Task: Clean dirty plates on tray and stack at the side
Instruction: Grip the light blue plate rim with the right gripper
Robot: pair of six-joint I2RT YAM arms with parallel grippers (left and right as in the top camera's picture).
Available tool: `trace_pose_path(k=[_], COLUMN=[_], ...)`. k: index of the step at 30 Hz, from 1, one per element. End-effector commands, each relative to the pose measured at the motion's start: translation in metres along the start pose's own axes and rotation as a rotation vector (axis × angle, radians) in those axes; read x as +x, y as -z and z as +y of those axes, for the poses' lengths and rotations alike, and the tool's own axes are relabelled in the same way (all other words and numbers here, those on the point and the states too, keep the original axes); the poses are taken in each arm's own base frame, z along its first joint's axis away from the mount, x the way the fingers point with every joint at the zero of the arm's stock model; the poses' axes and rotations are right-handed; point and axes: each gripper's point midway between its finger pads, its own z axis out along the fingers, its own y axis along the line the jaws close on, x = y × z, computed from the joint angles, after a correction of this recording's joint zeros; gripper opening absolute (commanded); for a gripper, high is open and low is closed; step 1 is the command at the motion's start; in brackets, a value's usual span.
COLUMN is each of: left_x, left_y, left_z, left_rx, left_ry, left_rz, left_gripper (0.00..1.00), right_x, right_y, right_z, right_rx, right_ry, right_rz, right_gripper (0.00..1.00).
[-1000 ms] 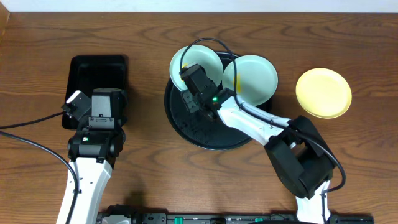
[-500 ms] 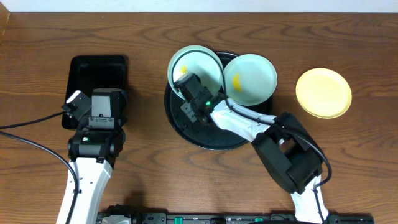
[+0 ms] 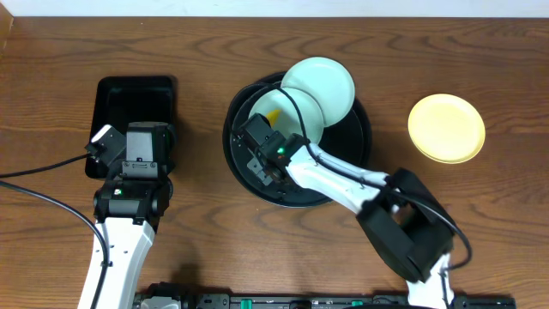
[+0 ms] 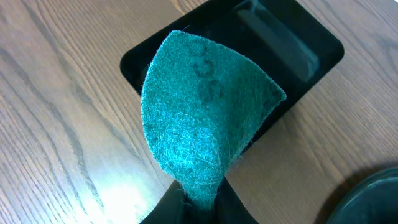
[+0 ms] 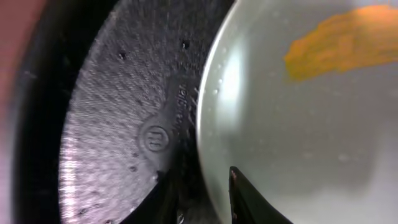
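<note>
The large round black tray [image 3: 343, 163] sits mid-table. My right gripper [image 3: 260, 144] is part open at the near rim of a light blue plate [image 3: 296, 124] with a yellow-orange smear [image 3: 273, 114], tilted over the tray. In the right wrist view my fingers [image 5: 202, 198] are at that plate's edge [image 5: 298, 137] above the tray floor [image 5: 112, 124]. A second light blue plate [image 3: 322, 84] leans at the tray's back rim, overlapping the first one. The pale yellow plate [image 3: 446, 129] lies on the table at the right. My left gripper [image 4: 196, 208] is shut on a teal scouring pad [image 4: 199, 112].
A smaller rectangular black tray [image 3: 129, 94] stands at the left under my left gripper [image 3: 137, 146]; it also shows in the left wrist view [image 4: 292, 43]. Bare wooden table [image 3: 197, 69] lies between the two trays. Black cables run along both arms.
My right gripper has drawn the first blue plate nearer, toward the tray's middle. The second blue plate has shifted left and back to the rim. The left arm has not moved.
</note>
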Motion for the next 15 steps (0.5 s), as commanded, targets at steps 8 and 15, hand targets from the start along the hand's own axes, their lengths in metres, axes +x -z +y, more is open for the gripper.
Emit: trace_pose_path(k=[8, 15], left_x=[-0.002, -0.002], left_y=[-0.001, -0.001], left_z=[0.002, 0.002], left_rx=[-0.007, -0.008], left_ry=[-0.008, -0.008], left_rz=[-0.009, -0.009], left_gripper=[0.08, 0.08], right_x=[-0.029, 0.021], right_y=[0.114, 0.119], right_z=[-0.028, -0.106], right_rx=[0.078, 0.285], right_ry=[-0.197, -0.596], right_rz=[-0.168, -0.047], right_gripper=[0.31, 0.45])
